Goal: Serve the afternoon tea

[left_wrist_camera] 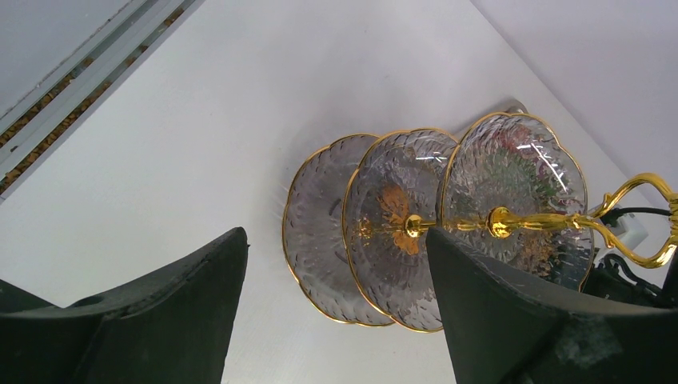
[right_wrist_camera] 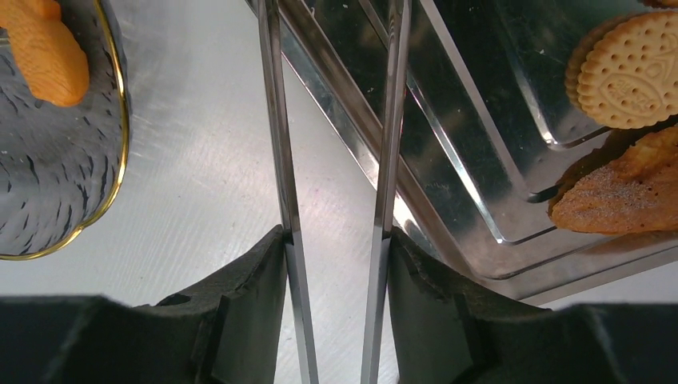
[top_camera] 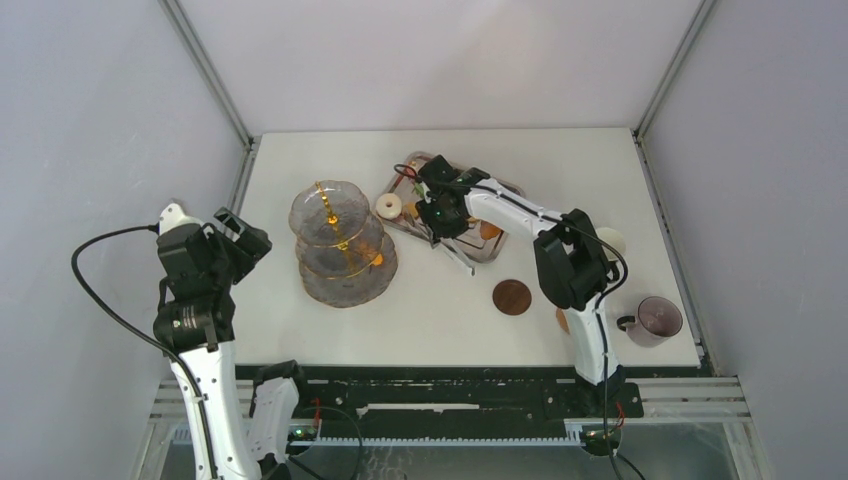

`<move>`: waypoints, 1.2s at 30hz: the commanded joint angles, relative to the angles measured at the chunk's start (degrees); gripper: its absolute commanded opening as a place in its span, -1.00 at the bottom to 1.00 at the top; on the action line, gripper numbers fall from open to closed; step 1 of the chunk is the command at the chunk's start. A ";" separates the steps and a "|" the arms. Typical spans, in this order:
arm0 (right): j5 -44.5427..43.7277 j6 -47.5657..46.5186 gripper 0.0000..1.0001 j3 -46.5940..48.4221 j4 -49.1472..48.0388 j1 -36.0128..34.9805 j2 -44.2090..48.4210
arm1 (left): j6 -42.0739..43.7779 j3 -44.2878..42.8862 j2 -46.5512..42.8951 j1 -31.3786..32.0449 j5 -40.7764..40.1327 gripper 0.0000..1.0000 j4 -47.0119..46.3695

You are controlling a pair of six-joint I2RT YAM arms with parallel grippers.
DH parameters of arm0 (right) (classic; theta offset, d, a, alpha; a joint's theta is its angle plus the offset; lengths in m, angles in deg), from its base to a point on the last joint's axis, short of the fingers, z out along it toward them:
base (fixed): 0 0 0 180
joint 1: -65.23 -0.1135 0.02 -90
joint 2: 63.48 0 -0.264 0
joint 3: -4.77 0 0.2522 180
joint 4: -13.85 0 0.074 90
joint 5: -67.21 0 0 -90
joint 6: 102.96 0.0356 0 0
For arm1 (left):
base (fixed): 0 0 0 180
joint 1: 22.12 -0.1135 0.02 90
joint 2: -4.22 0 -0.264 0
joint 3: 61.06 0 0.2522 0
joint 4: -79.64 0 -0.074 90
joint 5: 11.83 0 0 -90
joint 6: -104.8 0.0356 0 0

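Note:
The three-tier glass stand with a gold pole stands left of centre; an orange piece lies on its bottom tier, also in the right wrist view. The white ring donut lies on the left corner of the steel tray. My right gripper is half open around the long metal tongs, fingers against both arms from outside, at the tray's left edge. Round cookies lie in the tray. My left gripper is open and empty, raised left of the stand.
A brown coaster lies on the table in front of the tray; a small orange piece is partly hidden by the right arm. A mug stands at the right edge, a white cup behind the arm.

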 commanded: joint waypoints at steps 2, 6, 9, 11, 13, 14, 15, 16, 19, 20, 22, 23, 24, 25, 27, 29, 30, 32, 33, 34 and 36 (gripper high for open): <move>-0.65 -1.15 0.08 4.67 -0.74 -0.67 -1.09 | 1.17 0.34 -0.47 0.03 -0.78 0.72 -1.51; -1.04 -1.29 0.08 6.95 0.40 -0.70 -2.89 | 1.21 0.51 -0.55 0.05 -0.73 0.72 -1.41; -3.10 -1.29 0.09 8.06 0.65 -0.78 -3.86 | 1.17 0.51 -0.55 0.04 -0.51 0.72 -1.41; -4.12 -1.37 0.09 8.25 0.58 -0.79 -4.20 | 1.21 0.52 -0.59 0.02 -0.22 0.72 -1.43; -4.53 -1.58 0.10 8.41 0.46 -0.79 -4.51 | 1.22 0.62 -0.56 0.03 -0.09 0.73 -1.44; -4.77 -1.56 0.11 8.45 0.38 -0.86 -4.55 | 1.21 0.68 -0.43 0.07 0.10 0.73 -1.48; -4.93 -1.63 0.11 8.43 0.32 -0.87 -4.54 | 1.25 0.70 -0.36 0.07 0.25 0.73 -1.52; -4.94 -1.70 0.10 8.40 0.24 -0.94 -4.44 | 1.19 0.69 -0.32 0.05 0.42 0.72 -1.55; -4.58 -1.74 -0.01 7.70 -0.40 -0.96 -3.46 | 1.17 0.77 -0.28 0.02 0.52 0.72 -1.57; -4.48 -1.73 -0.06 7.40 -0.66 -0.96 -3.02 | 1.18 0.78 -0.26 0.07 0.56 0.72 -1.58; -4.40 -1.79 -0.13 6.47 -0.99 -0.92 -1.71 | 1.22 0.70 -0.26 0.09 0.49 0.72 -1.58; -4.31 -1.66 -0.17 5.97 -1.27 -0.88 -0.92 | 1.13 0.69 -0.28 0.09 0.54 0.72 -1.58; -4.20 -1.52 -0.19 5.27 -1.60 -0.80 -0.06 | 1.17 0.66 -0.28 0.04 0.53 0.72 -1.58; -4.10 -1.36 -0.20 4.56 -1.82 -0.72 0.81 | 1.17 0.69 -0.33 0.02 0.54 0.72 -1.58; -4.01 -1.12 -0.25 2.61 -2.57 -0.62 2.85 | 1.26 0.63 -0.20 0.06 0.49 0.72 -1.58; -4.32 -0.82 -0.30 0.31 -3.31 -0.48 5.12 | 1.29 0.58 -0.14 -0.01 0.50 0.73 -1.67; -4.40 -0.77 -0.31 -0.71 -3.56 -0.40 6.21 | 1.34 0.58 -0.11 0.00 0.46 0.73 -1.80; -4.35 -0.53 -0.33 -2.85 -3.66 -0.06 8.16 | 1.27 0.54 0.20 0.04 0.51 0.72 -1.96; -4.34 -0.38 -0.34 -3.99 -3.81 0.06 9.17 | 1.26 0.52 0.33 0.09 0.70 0.72 -2.07; -4.40 -0.21 -0.35 -5.34 -4.22 0.21 10.16 | 1.20 0.47 0.52 0.05 0.91 0.72 -2.13; -4.48 -0.06 -0.36 -8.15 -5.42 0.42 12.47 | 1.24 0.31 0.68 0.04 1.10 0.72 -2.21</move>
